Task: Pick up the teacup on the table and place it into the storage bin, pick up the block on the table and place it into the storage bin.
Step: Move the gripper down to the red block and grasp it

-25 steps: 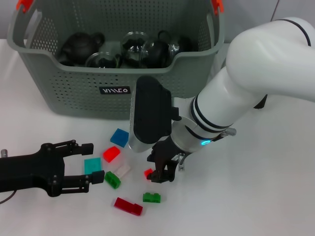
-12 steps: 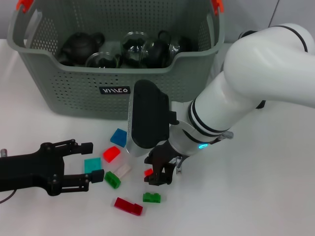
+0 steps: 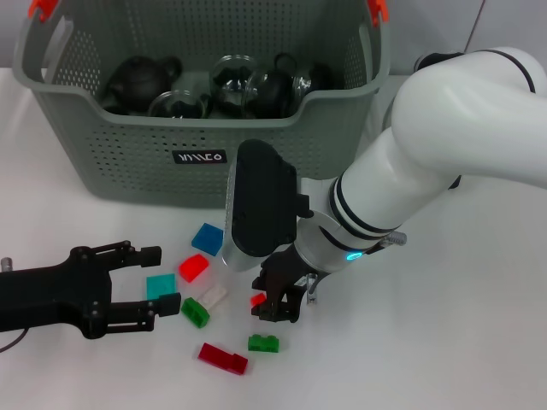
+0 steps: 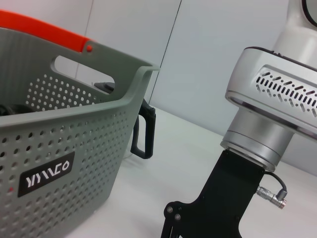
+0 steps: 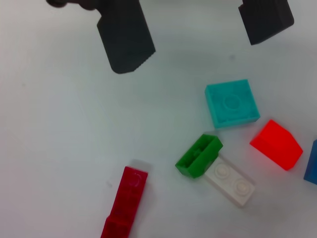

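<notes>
Head view: a small red block (image 3: 257,299) is being pinched low over the desk (image 3: 479,325) by the right gripper (image 3: 275,303), before the bin (image 3: 128,166); the left gripper (image 3: 155,280) is being held spread beside the teal block (image 3: 159,285).

Right wrist view: scattered blocks are being shown lying on the desk.

Right end effector (image 3: 275,301) low at the table; left end effector (image 3: 152,279) spread wide.

Bright, even light — soft shadows

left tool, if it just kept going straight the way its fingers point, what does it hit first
The left tool points toward the block cluster; first in line looks like the right gripper, though depth is unclear.
</notes>
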`<state>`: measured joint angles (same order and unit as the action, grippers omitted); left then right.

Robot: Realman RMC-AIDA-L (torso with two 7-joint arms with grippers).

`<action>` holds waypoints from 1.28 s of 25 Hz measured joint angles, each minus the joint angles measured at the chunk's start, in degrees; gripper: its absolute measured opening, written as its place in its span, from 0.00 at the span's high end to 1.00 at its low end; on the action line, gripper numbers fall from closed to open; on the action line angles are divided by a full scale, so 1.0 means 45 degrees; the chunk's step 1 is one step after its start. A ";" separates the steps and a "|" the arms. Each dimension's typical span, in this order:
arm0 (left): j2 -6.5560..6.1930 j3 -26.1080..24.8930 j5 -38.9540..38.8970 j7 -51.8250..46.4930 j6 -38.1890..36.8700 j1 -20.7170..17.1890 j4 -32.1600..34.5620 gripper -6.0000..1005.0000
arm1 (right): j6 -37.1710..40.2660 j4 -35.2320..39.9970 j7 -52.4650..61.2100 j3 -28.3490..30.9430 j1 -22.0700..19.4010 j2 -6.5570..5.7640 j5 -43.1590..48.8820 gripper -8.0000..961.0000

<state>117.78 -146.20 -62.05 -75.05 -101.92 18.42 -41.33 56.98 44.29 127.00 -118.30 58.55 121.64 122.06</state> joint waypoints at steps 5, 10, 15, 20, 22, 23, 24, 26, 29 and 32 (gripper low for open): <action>0.0000 -0.0012 0.0000 -0.0011 -0.0014 -0.0006 0.0001 0.17 | 0.0021 0.0001 0.0000 -0.0016 -0.0002 0.0000 -0.0001 0.65; 0.0000 -0.0031 0.0000 -0.0003 -0.0006 -0.0012 0.0006 0.17 | 0.0078 0.0000 0.0000 -0.0021 -0.0002 0.0000 0.0002 0.65; 0.0000 -0.0033 0.0000 0.0005 -0.0006 -0.0032 -0.0011 0.17 | 0.0016 0.0066 0.0038 -0.0020 -0.0021 0.0000 0.0004 0.75; -0.0006 -0.0031 0.0000 -0.0018 -0.0006 -0.0052 -0.0049 0.17 | 0.0018 0.0006 0.0011 -0.0019 -0.0011 0.0000 0.0005 0.79; -0.0016 -0.0030 0.0000 -0.0020 -0.0007 -0.0049 -0.0049 0.17 | 0.0016 0.0031 0.0012 -0.0019 -0.0026 0.0000 0.0004 0.81; -0.0018 -0.0030 0.0000 -0.0022 -0.0009 -0.0045 -0.0050 0.17 | 0.0015 0.0080 0.0011 -0.0019 -0.0049 0.0000 0.0004 0.82; -0.0019 -0.0030 0.0000 -0.0022 -0.0014 -0.0043 -0.0051 0.17 | 0.0015 0.0139 0.0011 -0.0019 -0.0076 0.0000 0.0004 0.82; -0.0021 -0.0030 0.0000 -0.0022 -0.0021 -0.0048 -0.0071 0.17 | 0.0037 0.0210 0.0010 -0.0019 -0.0106 -0.0002 0.0004 0.84; -0.0026 -0.0030 0.0000 -0.0015 -0.0023 -0.0061 -0.0075 0.17 | 0.0116 0.0230 0.0009 -0.0017 -0.0058 -0.0017 0.0003 0.86; -0.0039 -0.0040 0.0000 -0.0001 -0.0017 -0.0073 -0.0051 0.17 | 0.0219 0.0320 0.0048 0.0008 -0.0008 -0.0041 -0.0003 0.86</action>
<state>117.60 -146.38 -62.05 -75.06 -102.00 18.10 -41.56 57.96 45.73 127.21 -118.27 58.51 121.45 122.05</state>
